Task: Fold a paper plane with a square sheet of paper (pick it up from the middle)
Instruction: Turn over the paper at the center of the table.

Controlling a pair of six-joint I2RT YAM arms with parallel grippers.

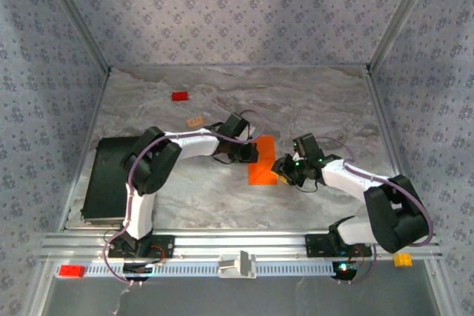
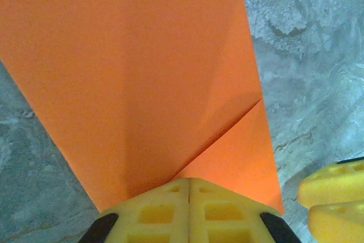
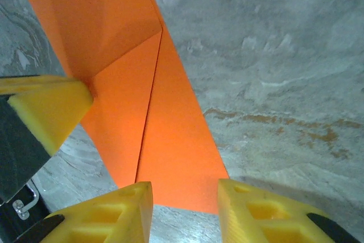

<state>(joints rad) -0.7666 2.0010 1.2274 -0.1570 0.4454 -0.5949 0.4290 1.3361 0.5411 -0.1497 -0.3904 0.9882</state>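
Overhead, I saw soft, even light from above. The marbled table [image 1: 318, 101] was bright around the orange sheet of paper [image 1: 261, 162], with faint shadows under the arms on either side of the sheet. That view was slightly grainy. In my left wrist view the sheet was crisp and its folds shaded darker toward the right, while the left gripper [image 2: 189, 197] below it looked soft. In my right wrist view a brighter patch glowed on the sheet's lower flap, above the blurred right gripper [image 3: 185, 187].

Left gripper [image 2: 189, 186]: jaws closed flush, tips angled down. Right gripper [image 3: 185, 197]: jaws partly apart, its fingers [image 2: 335, 183] just right of the left fingertips. Both arms reach inward, elbows bent.
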